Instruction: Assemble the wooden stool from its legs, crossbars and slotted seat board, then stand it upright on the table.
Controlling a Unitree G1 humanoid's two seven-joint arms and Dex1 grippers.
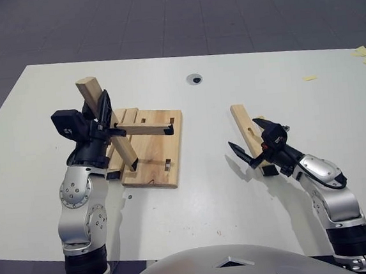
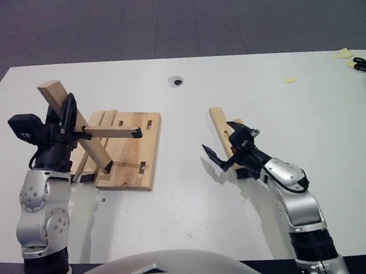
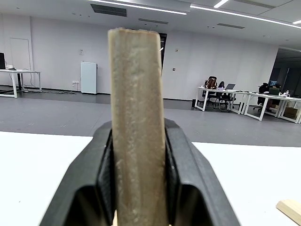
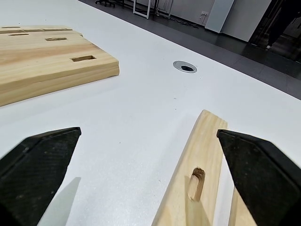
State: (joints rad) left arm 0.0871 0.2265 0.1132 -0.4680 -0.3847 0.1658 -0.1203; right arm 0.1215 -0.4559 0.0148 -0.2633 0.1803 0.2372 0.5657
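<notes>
We had the left gripper (image 1: 106, 111) clamped tight on a leg (image 1: 90, 88), tilted over the seat board (image 1: 156, 155) with a crossbar (image 1: 145, 130) sticking out sideways. Our right gripper (image 1: 243, 134) had its fingers spread wide right by a second leg (image 1: 240, 116) lying flat on the table (image 1: 208, 199).

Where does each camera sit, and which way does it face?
Left eye: on the head, facing forward and down at the table; left end effector and right end effector show.
Right eye: beside it, same scene.
Left wrist: faces along the held leg toward the room; fingers clamp it.
Right wrist: low over the table, faces the lying leg between open fingers.
Shared: eyes and right wrist show the board.
</notes>
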